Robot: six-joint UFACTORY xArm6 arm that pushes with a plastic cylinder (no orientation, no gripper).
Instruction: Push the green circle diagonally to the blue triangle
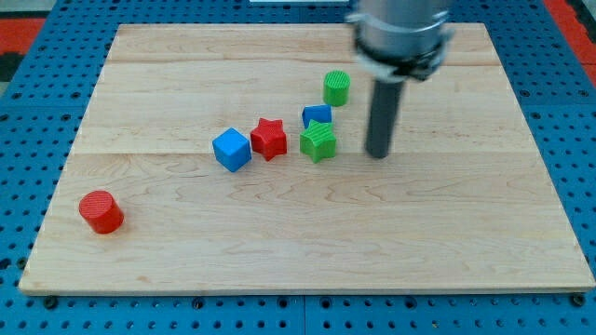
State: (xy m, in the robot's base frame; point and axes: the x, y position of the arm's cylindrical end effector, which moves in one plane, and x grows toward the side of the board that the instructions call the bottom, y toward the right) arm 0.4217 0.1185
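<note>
The green circle (337, 87) is a short green cylinder standing above the middle of the wooden board. The blue triangle (317, 115) lies just below and to the left of it, close but apart. My tip (377, 154) is the lower end of the dark rod. It rests on the board to the right of the blocks, below and right of the green circle and about a block's width right of the green star (318, 141).
A red star (269, 138) and a blue cube (232, 149) lie in a row left of the green star. A red cylinder (101, 211) stands near the board's (279, 242) lower left. Blue pegboard surrounds the board.
</note>
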